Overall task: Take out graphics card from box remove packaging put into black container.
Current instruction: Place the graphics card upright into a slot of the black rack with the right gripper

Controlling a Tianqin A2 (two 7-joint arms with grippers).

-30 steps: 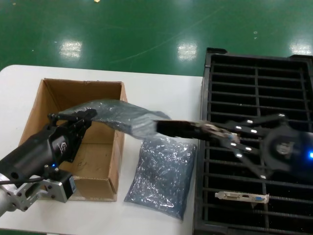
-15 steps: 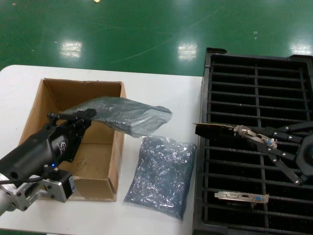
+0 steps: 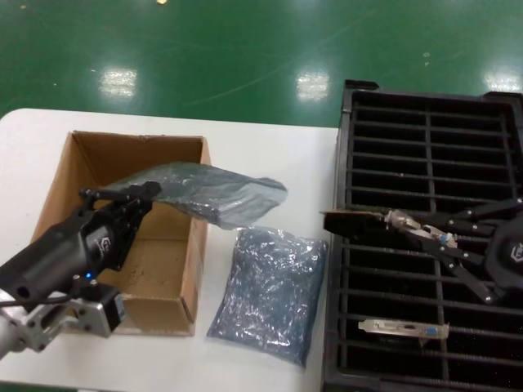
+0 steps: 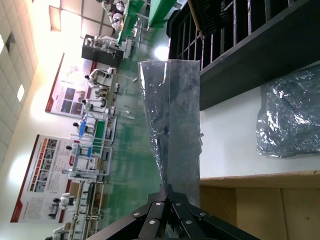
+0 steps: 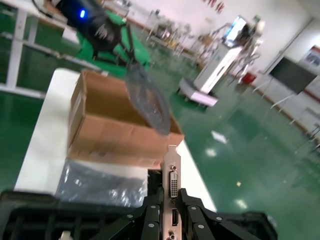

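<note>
Box [image 3: 82,175]: brown cardboard, open-topped, left of frame on the white table [image 3: 270,147]; visible floor bare.
Packaging [image 3: 214,193]: emptied grey bag, pinched by the left end effector [image 3: 139,193] above the box's right wall.
Graphics card [image 3: 359,220]: clamped by the right end effector [image 3: 421,233], above the black container [image 3: 433,122] at right.
Container contents: a second card [image 3: 404,329] lies in a lower slot.
Bluer bag [image 3: 274,290]: flat on the table, between box and container.
</note>
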